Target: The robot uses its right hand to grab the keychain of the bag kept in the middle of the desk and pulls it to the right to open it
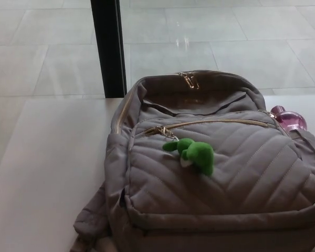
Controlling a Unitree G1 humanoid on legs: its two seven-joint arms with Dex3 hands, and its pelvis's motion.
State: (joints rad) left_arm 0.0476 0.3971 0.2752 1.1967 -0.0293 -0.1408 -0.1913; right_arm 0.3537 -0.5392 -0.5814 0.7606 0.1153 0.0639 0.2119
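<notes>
A grey quilted backpack (215, 173) lies flat on the white desk (47, 173), its front pocket facing up. A gold zipper (220, 124) runs across the top of that pocket and looks closed, with its pull at the left end (165, 131). A green plush keychain (194, 153) hangs from that pull and rests on the pocket. Neither of my hands shows in the head view.
A pink bottle cap (289, 118) pokes out of the backpack's right side pocket. A black vertical post (109, 47) stands behind the desk, with pale tiled floor beyond it. The desk's left half is bare white surface.
</notes>
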